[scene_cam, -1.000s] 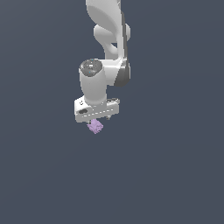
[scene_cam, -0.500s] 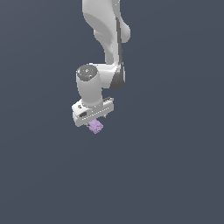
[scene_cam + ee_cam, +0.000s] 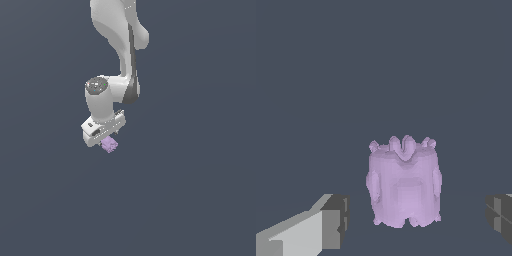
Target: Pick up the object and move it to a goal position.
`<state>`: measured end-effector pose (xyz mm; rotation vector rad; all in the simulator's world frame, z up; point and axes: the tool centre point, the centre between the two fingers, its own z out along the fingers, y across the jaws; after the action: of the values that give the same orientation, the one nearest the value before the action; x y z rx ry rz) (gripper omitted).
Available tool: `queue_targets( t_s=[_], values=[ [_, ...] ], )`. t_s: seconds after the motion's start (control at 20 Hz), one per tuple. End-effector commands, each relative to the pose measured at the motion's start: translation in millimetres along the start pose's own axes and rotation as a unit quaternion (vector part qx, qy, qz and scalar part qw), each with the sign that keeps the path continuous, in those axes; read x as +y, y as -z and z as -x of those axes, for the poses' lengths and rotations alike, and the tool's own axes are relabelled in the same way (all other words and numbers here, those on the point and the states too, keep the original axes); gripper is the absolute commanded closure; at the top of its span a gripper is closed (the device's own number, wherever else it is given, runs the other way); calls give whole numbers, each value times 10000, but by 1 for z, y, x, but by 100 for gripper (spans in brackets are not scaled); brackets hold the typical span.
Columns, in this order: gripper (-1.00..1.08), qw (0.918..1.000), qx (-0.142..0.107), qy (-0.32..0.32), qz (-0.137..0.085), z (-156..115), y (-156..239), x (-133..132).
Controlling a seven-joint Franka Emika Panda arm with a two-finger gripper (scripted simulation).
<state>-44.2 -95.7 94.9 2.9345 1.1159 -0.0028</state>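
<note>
Lilac object [image 3: 109,145], a small lumpy chunk, sits just under the white gripper [image 3: 106,139] in the exterior view, peeking out from beneath the gripper's body toward that view's right. All around it is the same flat dark grey-blue ground, unbroken to every edge of the frame, so there is open room on every side (no wall, rim or other thing shows anywhere). The arm [image 3: 120,45] comes down from the top of the exterior view and bends at the wrist above the gripper.

In the wrist view the object [image 3: 403,184] stands between the two fingers, with a crinkled top edge and small bumps on its flanks. One dark finger pad [image 3: 336,220] lies off to one side of it and the other pad [image 3: 500,216] well off to the other side. Grey ground shows between the object and each pad, so the jaws stand wide apart, far wider than the object, and neither pad touches it. The gripper has hold of nothing. Whether the object rests on the ground or hangs above it cannot be told from either view.
</note>
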Motion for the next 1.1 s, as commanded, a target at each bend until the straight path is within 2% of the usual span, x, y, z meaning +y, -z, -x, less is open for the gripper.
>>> queue_targets(
  t_s=[0.0, 0.55, 1.05],
  values=[
    [-92, 9999, 6, 149, -2, 2, -3, 0],
    [-92, 9996, 10, 283, -6, 5, -8, 0],
    [-92, 9995, 12, 304, -7, 5, -49, -1]
  ],
)
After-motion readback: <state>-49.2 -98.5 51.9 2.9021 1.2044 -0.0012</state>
